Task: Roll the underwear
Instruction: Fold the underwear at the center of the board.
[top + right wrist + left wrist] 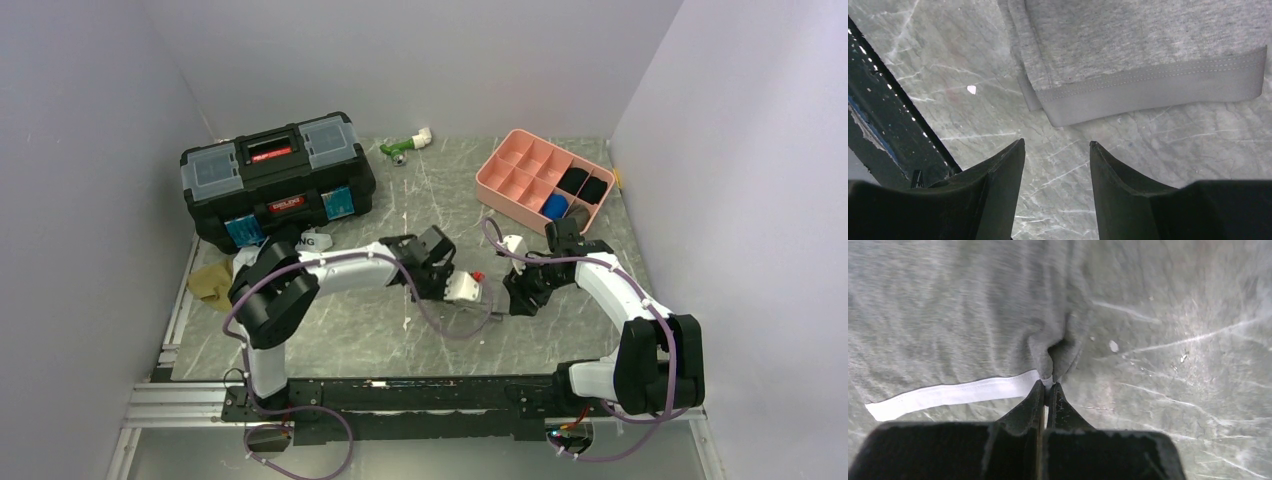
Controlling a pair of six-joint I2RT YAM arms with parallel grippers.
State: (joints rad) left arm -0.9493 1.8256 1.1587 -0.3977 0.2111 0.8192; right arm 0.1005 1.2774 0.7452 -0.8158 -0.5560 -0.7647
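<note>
Grey underwear (973,315) with a white waistband (953,393) lies flat on the marble table. My left gripper (1048,385) is shut on the corner where the waistband meets a bunched fold of cloth. In the right wrist view the same grey underwear (1148,45) shows its stitched hem (1153,90). My right gripper (1055,145) stands open just short of that hem, with only bare table between its fingers. From above, the left gripper (480,295) and right gripper (515,298) face each other at mid-table. The grey cloth blends into the table there.
A black toolbox (277,178) stands at the back left. A pink compartment tray (520,170) at the back right holds black and blue rolled pieces. An olive-tan cloth (210,283) lies at the left edge. A green and white item (405,146) lies at the back.
</note>
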